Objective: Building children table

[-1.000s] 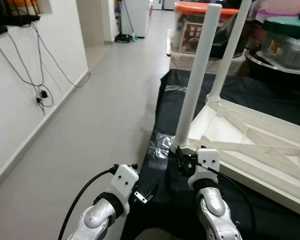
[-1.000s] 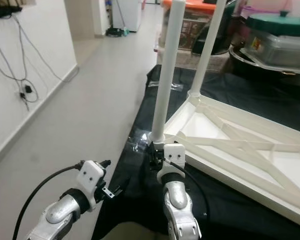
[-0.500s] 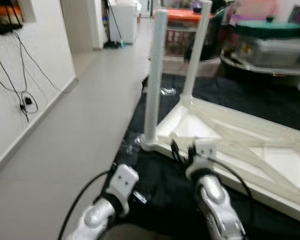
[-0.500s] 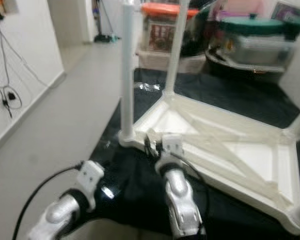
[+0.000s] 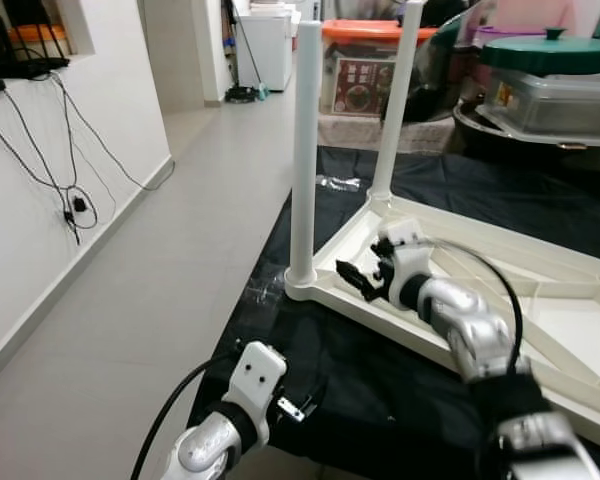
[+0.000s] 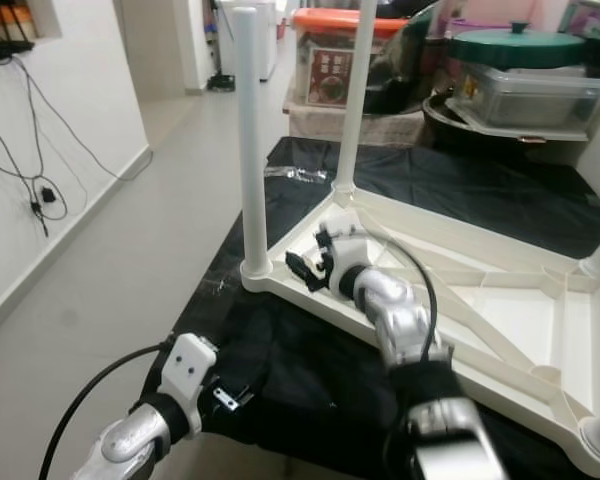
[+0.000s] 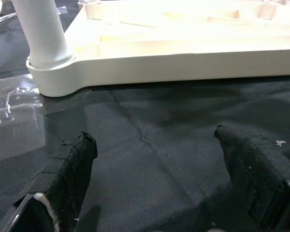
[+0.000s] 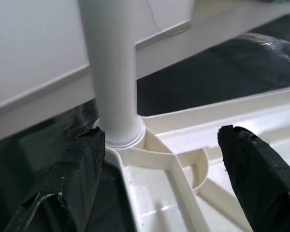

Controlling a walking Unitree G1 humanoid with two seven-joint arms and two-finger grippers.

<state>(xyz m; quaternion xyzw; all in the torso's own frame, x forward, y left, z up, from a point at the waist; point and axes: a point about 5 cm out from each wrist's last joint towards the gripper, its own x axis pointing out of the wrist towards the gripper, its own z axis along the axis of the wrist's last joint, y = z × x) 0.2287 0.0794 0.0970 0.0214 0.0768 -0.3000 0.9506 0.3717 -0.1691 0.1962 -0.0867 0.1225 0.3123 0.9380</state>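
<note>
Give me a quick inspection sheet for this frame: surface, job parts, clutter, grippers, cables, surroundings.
Surface: black cloth over the work area, with a clear plastic sheet lying along its left edge by the near leg's base.
Job's things: white table top lying upside down on the cloth; near leg and far leg standing upright in its corner sockets.
Clutter: storage bins and lidded pots stacked behind the cloth.
Grippers: right gripper open, over the table top beside the near leg's base; left gripper open, low over the cloth at its near edge.
Cables: black cable on each arm; wall cables hanging at left.
Surroundings: tiled hallway floor, white wall.
</note>
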